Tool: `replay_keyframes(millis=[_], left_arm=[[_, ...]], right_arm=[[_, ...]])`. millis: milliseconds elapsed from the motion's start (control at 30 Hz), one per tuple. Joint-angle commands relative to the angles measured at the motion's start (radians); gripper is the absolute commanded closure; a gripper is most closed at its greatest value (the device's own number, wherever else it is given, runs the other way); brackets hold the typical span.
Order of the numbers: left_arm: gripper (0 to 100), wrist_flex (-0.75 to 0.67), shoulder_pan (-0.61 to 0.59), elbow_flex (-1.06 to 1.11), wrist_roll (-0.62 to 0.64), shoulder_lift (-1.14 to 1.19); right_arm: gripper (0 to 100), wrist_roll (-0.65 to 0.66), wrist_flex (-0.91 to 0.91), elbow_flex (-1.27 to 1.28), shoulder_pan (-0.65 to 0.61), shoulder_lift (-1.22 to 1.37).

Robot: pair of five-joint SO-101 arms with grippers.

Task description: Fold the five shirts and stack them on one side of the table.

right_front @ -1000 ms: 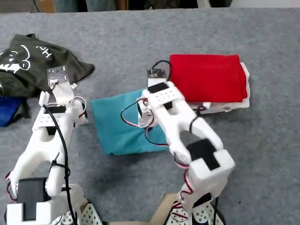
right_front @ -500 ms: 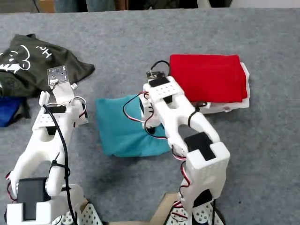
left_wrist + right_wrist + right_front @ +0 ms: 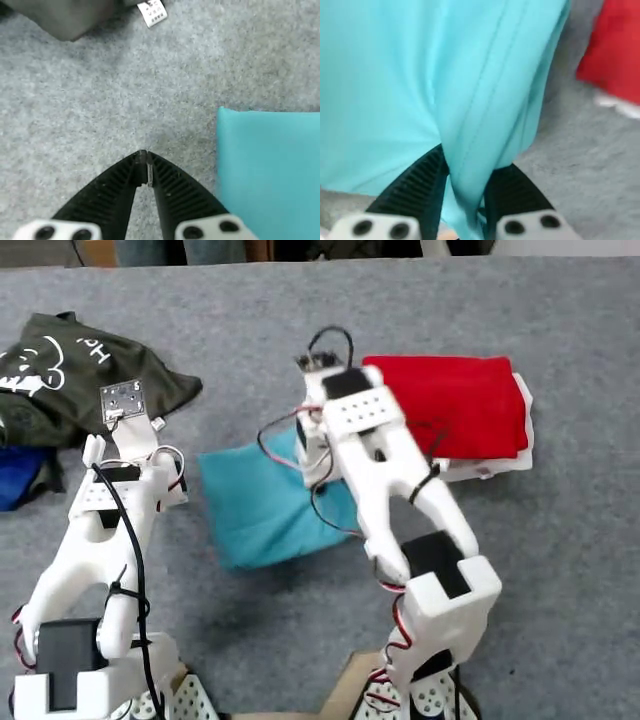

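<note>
Table (image 3: 560, 570) under grey felt-like cover, flecked. Coarse nap shows on all sides of left gripper (image 3: 144, 162). Cover lies flat, no wrinkles, out past right gripper (image 3: 470, 167) to far edge. Beyond far edge, narrow strip of room: brown wood piece (image 3: 98, 250) on left gripper's side, white surface (image 3: 570, 245) on right gripper's side. Brown cardboard (image 3: 345, 695) behind both grippers, at near edge. Light even, shadows soft.

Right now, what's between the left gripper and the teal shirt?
Bare grey table between left gripper and teal shirt, in the left wrist view.
</note>
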Motion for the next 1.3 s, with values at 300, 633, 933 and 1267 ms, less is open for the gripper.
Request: replay_keyframes(millis=[300, 633, 933, 1267], left_arm=[[97, -0.014, -0.005, 0.001, 0.000, -0.034], [97, -0.014, -0.005, 0.002, 0.000, -0.034], [93, 0.031, -0.010, -0.027, 0.000, -0.046], [74, 0.411, -0.280, -0.607, 0.000, 0.049]], right_arm=[[98.5, 0.192, 0.133, -0.688, 0.379, 0.162], [98.5, 0.273, 0.160, -1.073, 0.681, 0.440], [89.4, 0.276, 0.161, -1.067, 0.717, 0.466], [57.5, 0.276, 0.161, -1.070, 0.710, 0.452]])
